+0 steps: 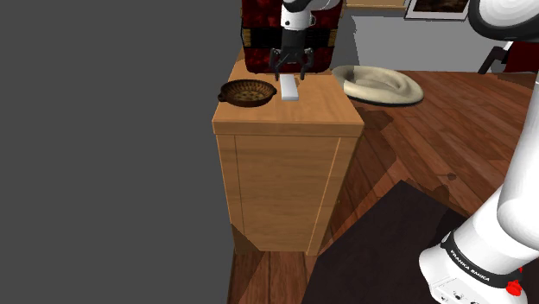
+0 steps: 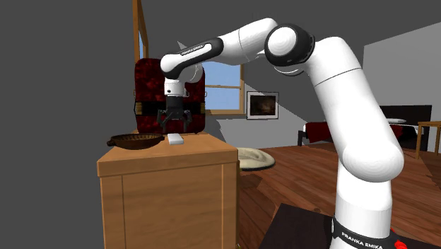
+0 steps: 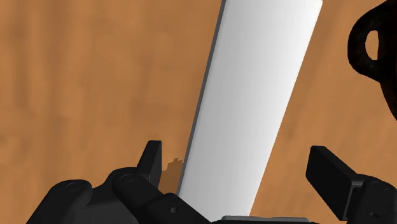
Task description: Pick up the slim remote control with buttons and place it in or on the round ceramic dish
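Note:
A slim plain white remote (image 1: pixel 289 87) lies flat on the wooden cabinet top (image 1: pixel 324 110), with no buttons drawn on it. Just beside it, toward the shoulder view's left, sits a dark round dish (image 1: pixel 244 91) with a small handle. My black gripper (image 1: pixel 292 72) hangs straight down just above the remote's far end, open. In the wrist view the remote (image 3: pixel 254 108) runs lengthwise between my fingers (image 3: pixel 151 159), which stand apart on either side without touching it; the dish (image 3: pixel 375 57) shows at the edge. From the second exterior view the gripper (image 2: pixel 174 127) hovers over the remote (image 2: pixel 174 139) next to the dish (image 2: pixel 136 140).
At the back of the cabinet top stands a dark red case (image 1: pixel 259 34). A pale round cushion (image 1: pixel 380 85) lies on the wooden floor beyond it. A dark rug (image 1: pixel 380 250) covers the floor near my stand. The cabinet top is narrow, with edges close around both objects.

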Controlling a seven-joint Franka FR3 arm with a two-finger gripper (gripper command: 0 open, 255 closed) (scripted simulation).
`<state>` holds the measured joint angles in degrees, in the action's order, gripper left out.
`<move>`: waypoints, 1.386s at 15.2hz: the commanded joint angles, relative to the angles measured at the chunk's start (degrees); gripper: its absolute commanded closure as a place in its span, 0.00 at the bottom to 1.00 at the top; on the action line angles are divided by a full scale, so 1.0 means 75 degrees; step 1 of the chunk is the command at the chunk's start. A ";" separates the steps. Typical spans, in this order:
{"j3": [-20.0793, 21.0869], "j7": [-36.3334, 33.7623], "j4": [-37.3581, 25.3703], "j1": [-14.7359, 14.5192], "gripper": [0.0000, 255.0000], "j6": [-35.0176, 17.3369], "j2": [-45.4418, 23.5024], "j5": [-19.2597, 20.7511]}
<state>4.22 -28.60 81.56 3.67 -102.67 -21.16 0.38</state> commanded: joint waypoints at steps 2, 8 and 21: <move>-0.0001 -0.0011 0.0235 -0.0004 0.00 -0.0289 -0.0048 0.0003; -0.0001 -0.0012 0.0377 -0.0004 0.00 -0.0445 -0.0061 0.0004; -0.0001 -0.0012 0.0377 -0.0004 1.00 -0.0445 -0.0061 0.0004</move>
<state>4.22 -28.71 84.34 3.63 -106.00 -21.62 0.40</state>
